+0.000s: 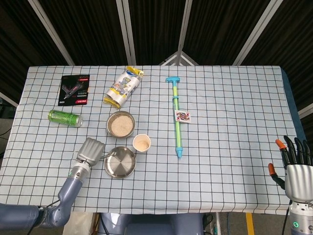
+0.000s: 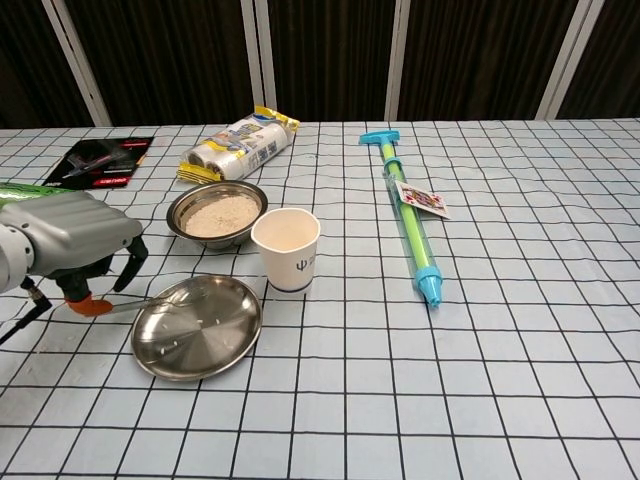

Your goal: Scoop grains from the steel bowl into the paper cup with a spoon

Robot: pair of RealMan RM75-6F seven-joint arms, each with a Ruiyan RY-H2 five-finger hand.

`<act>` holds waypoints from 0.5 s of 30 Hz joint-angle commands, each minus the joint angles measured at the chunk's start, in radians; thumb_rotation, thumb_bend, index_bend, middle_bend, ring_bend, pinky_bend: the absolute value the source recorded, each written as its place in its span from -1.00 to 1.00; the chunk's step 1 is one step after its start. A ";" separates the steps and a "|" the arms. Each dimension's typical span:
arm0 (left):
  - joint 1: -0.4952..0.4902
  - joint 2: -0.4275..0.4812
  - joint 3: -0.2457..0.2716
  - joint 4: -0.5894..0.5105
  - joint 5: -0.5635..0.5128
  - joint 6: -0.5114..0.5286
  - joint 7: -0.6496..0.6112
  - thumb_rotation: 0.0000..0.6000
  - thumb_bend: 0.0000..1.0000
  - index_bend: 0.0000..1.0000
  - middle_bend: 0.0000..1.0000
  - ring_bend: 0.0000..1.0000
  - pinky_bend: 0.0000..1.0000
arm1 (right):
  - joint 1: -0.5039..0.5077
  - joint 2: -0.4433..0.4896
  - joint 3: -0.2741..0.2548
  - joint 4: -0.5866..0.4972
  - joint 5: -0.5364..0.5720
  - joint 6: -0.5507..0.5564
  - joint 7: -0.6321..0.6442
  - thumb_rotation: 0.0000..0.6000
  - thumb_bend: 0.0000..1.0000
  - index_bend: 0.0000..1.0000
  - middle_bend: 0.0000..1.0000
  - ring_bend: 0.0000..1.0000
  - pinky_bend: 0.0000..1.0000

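Note:
The steel bowl holds pale grains. Just in front and to its right stands the paper cup, with grains showing inside it in the head view. My left hand sits low at the table, left of the steel plate. Its curled fingers hold the handle end of the spoon, whose head lies over the plate's rim. My right hand hovers at the table's near right corner, fingers spread and holding nothing.
A green can and a black packet lie at the far left. A snack bag lies behind the bowl. A green and blue pump toy with a playing card on it lies to the cup's right.

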 commanded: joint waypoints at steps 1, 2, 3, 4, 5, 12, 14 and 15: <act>-0.003 -0.017 -0.008 0.005 -0.007 0.008 -0.007 1.00 -0.50 0.07 0.96 1.00 1.00 | 0.000 -0.001 0.000 0.000 -0.001 0.001 -0.002 1.00 -0.23 -0.63 -0.74 -1.00 -1.00; -0.003 -0.018 -0.010 0.002 -0.005 0.011 -0.012 1.00 -0.53 0.05 0.96 1.00 1.00 | 0.000 -0.001 0.000 0.001 -0.001 0.001 -0.002 1.00 -0.23 -0.63 -0.74 -1.00 -1.00; -0.002 -0.017 -0.014 -0.003 -0.001 0.013 -0.022 1.00 -0.55 0.04 0.95 1.00 1.00 | 0.000 -0.001 0.000 0.000 -0.001 0.001 -0.002 1.00 -0.23 -0.63 -0.74 -1.00 -1.00; 0.001 -0.013 -0.022 -0.010 0.004 0.018 -0.038 1.00 -0.55 0.03 0.95 1.00 1.00 | 0.000 -0.001 0.000 0.000 -0.001 0.001 -0.002 1.00 -0.23 -0.63 -0.74 -1.00 -1.00; 0.005 -0.008 -0.028 -0.019 0.010 0.022 -0.054 1.00 -0.57 0.02 0.94 1.00 1.00 | 0.000 -0.001 0.000 0.000 -0.001 0.001 -0.001 1.00 -0.23 -0.63 -0.74 -1.00 -1.00; 0.063 0.087 -0.053 -0.092 0.143 0.085 -0.223 1.00 -0.57 -0.04 0.87 0.99 1.00 | 0.000 0.000 -0.001 0.001 -0.001 0.000 0.000 1.00 -0.23 -0.63 -0.74 -1.00 -1.00; 0.090 0.130 -0.052 -0.111 0.191 0.112 -0.281 1.00 -0.58 -0.07 0.82 0.95 1.00 | 0.000 0.000 -0.001 0.001 -0.001 0.000 0.000 1.00 -0.23 -0.63 -0.74 -1.00 -1.00; 0.104 0.153 -0.049 -0.119 0.217 0.125 -0.306 1.00 -0.58 -0.09 0.77 0.91 0.99 | 0.000 0.000 -0.001 0.000 -0.001 0.000 0.000 1.00 -0.23 -0.63 -0.74 -1.00 -1.00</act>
